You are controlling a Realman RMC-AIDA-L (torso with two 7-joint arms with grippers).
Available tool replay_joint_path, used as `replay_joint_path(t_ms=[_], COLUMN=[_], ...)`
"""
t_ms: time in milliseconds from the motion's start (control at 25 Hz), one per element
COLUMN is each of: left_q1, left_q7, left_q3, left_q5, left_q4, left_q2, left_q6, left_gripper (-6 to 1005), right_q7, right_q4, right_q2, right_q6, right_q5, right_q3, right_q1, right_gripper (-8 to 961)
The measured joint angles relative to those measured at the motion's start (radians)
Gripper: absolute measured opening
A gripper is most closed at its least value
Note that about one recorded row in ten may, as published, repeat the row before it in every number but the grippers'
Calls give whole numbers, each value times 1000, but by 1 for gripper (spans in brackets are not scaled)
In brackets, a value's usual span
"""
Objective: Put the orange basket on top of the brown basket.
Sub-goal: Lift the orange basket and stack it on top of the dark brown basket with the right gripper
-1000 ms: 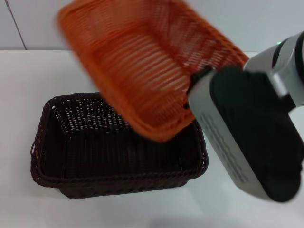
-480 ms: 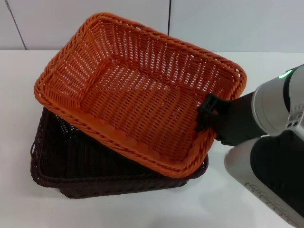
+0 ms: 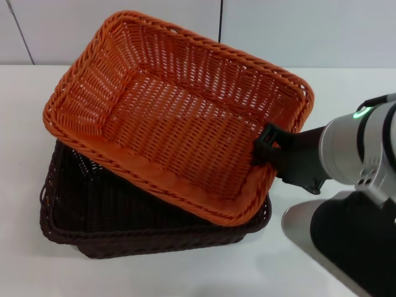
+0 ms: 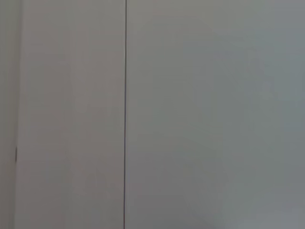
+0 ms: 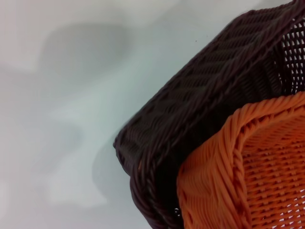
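Observation:
The orange basket [image 3: 179, 117] lies open side up, skewed and tilted across the brown basket [image 3: 93, 213], which stands on the white table. The orange basket's far left corner sticks out past the brown rim. My right gripper [image 3: 268, 148] is shut on the orange basket's right rim, with one black finger [image 3: 266, 143] showing inside the rim. The right wrist view shows a corner of the brown basket [image 5: 200, 109] with the orange basket's braided rim [image 5: 228, 162] against it. My left gripper is out of view; its wrist camera shows only a wall.
The white table [image 3: 25, 99] stretches out left of and in front of the baskets. A white panelled wall [image 3: 309, 31] stands behind. My right arm's grey and black body [image 3: 352, 241] fills the lower right corner.
The orange basket came down from a steep tilt in the air onto the brown basket, then turned and shifted slightly. My right arm moved down.

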Motion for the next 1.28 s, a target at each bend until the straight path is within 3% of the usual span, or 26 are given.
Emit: replay_joint_path(t_ms=[280, 560, 760, 1000, 1280], left_q1=[-2, -2, -6, -28, -36], left_q7=[0, 0, 0, 0, 4], left_q3=[11, 17, 18, 22, 30], left_q5=[0, 0, 3, 6, 8], left_q4=[0, 7, 6, 14, 24], left_q2=[2, 5, 9, 10, 10], left_q6=[-7, -15, -39, -59, -71], left_gripper=[773, 773, 773, 773, 773], right_q7=[49, 87, 88, 88, 87], right_q4=[-6, -21, -24, -24, -24], right_q2=[2, 1, 1, 3, 3], right_q6=[124, 132, 166, 237, 261], right_q5=[-71, -96, -96, -96, -96], right_q3=[-104, -169, -199, -229, -293], right_q1=[-89, -141, -175, -218, -267], right_gripper=[278, 292, 513, 603, 603])
